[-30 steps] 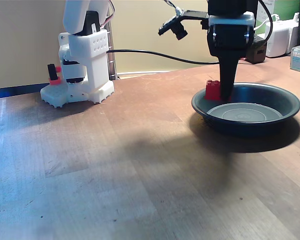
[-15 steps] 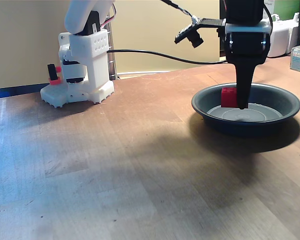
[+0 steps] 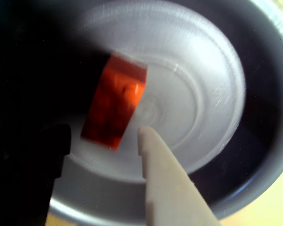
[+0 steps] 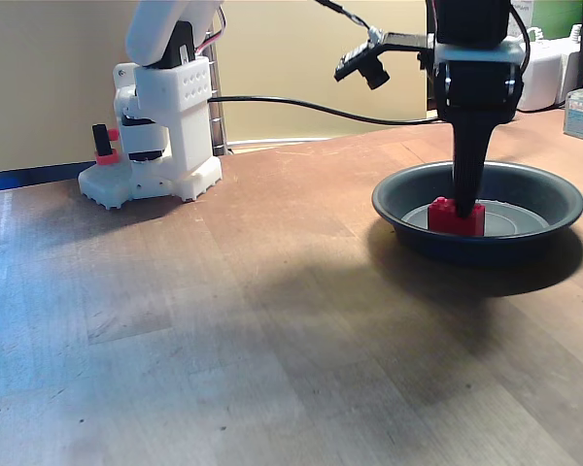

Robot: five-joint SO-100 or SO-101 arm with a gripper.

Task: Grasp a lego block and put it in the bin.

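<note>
Wrist view: gripper [image 3: 104, 136] spread open, lego block [image 3: 114, 107] loose mid-bin [image 3: 254, 155]. I'd lift straight up, avoiding the rim.

light: your fixed view is evenly bright, lit from above.
shadows: a broad soft shadow spreads on the table [image 4: 272, 320] near and left of the bin [image 4: 398, 199].
blur: your wrist view is smeared; the lego block [image 3: 114, 108] has soft edges.
glare: the bin floor washes out white there.
dark: that view's left side is black.
</note>
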